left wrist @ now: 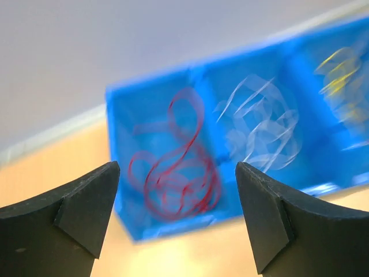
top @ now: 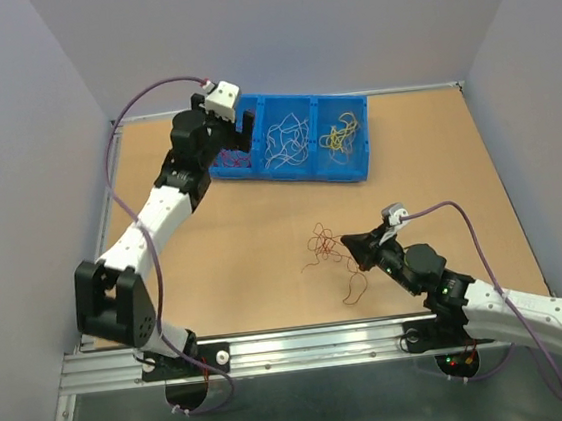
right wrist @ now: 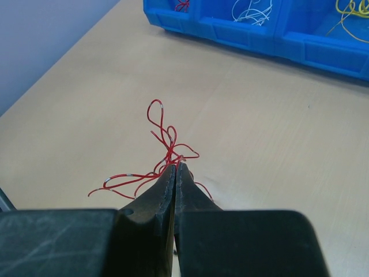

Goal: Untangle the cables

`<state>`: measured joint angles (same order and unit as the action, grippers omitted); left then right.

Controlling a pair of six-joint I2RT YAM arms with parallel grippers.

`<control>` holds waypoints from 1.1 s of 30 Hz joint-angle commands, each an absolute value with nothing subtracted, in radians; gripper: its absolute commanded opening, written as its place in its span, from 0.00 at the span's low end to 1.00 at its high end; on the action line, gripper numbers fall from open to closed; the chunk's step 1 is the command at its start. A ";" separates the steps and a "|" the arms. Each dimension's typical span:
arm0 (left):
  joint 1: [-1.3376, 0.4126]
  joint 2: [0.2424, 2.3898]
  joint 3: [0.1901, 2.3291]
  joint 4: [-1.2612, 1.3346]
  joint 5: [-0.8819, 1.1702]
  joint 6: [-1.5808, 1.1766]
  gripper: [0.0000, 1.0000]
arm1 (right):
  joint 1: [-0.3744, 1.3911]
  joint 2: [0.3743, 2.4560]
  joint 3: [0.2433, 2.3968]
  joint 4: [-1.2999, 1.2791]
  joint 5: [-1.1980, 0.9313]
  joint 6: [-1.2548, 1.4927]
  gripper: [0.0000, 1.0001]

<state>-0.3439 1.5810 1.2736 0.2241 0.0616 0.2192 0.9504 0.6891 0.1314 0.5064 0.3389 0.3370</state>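
A small clump of red cables [top: 323, 246] hangs from my right gripper above the tan table, with a loose wire loop [top: 354, 285] trailing toward the near edge. My right gripper [top: 351, 248] is shut on the clump's near side; in the right wrist view the closed tips [right wrist: 176, 165] pinch red strands [right wrist: 167, 138]. My left gripper [top: 242, 129] is open and empty, hovering over the left end of the blue bin [top: 287, 175]. The left wrist view shows red wires [left wrist: 179, 179] between the open fingers [left wrist: 92, 202], blurred.
The blue bin [left wrist: 173, 228] holds red wires [top: 233, 158] on the left, white wires [top: 287, 139] in the middle and yellow wires [top: 342, 136] on the right. It stands at the back of the table. Grey walls enclose three sides.
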 commanded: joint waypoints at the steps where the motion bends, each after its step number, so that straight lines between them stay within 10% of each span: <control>1: -0.437 1.434 1.094 0.360 0.446 0.256 0.93 | 0.953 0.677 0.107 0.560 0.321 0.347 0.00; 6: -0.625 1.417 0.976 0.335 0.761 0.458 0.91 | 0.953 0.663 0.100 0.561 0.301 0.348 0.00; 20: -0.787 1.557 1.011 0.081 0.781 0.753 0.68 | 0.953 0.657 0.092 0.563 0.287 0.348 0.00; 23: -0.787 1.577 1.028 0.046 0.782 0.778 0.51 | 0.953 0.649 0.089 0.563 0.288 0.347 0.00; 26: -0.787 1.600 1.058 0.017 0.787 0.781 0.00 | 0.953 0.640 0.080 0.566 0.288 0.348 0.01; 31: -0.784 1.566 1.058 0.023 0.799 0.750 0.00 | 0.953 0.641 0.055 0.612 0.238 0.321 0.84; 33: -0.778 1.527 1.048 0.035 0.828 0.723 0.00 | 0.953 0.661 0.057 0.641 0.216 0.304 0.94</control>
